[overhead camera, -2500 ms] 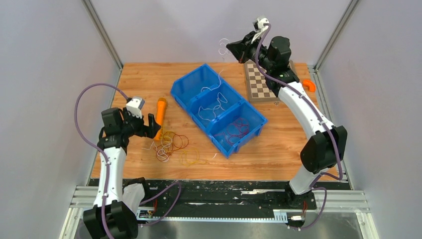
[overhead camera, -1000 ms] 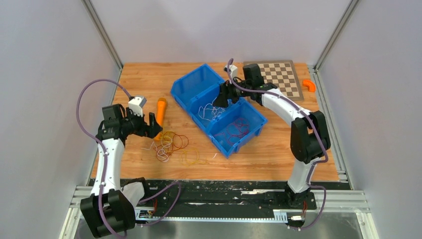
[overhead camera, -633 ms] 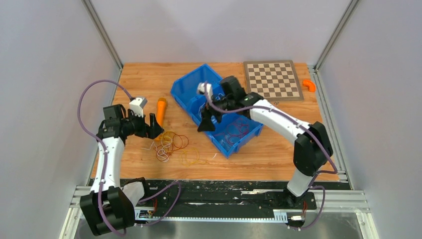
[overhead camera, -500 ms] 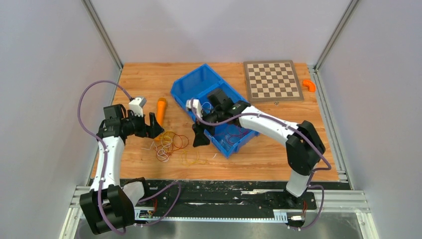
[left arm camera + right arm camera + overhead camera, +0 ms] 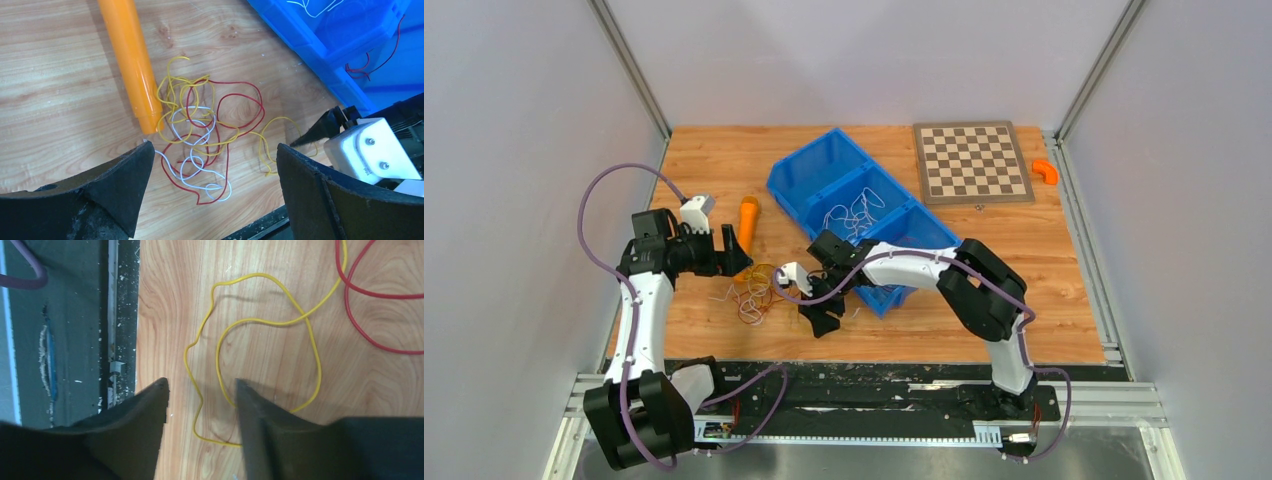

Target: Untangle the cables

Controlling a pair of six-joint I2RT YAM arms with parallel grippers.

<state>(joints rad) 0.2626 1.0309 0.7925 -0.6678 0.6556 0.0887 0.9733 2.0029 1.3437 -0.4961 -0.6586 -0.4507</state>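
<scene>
The left gripper [image 5: 212, 147] gapes wide above the cable tangle [image 5: 200, 130]; the right gripper [image 5: 201, 385], part-open at the tangle's four o'clock, straddles a yellow cable [image 5: 265, 322].

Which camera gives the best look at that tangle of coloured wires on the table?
The left wrist view: the tangle lies mid-frame, with yellow, red and white strands distinct. The top view shows it small, its strands hard to separate. The right wrist view catches only a yellow loop and some red.
</scene>
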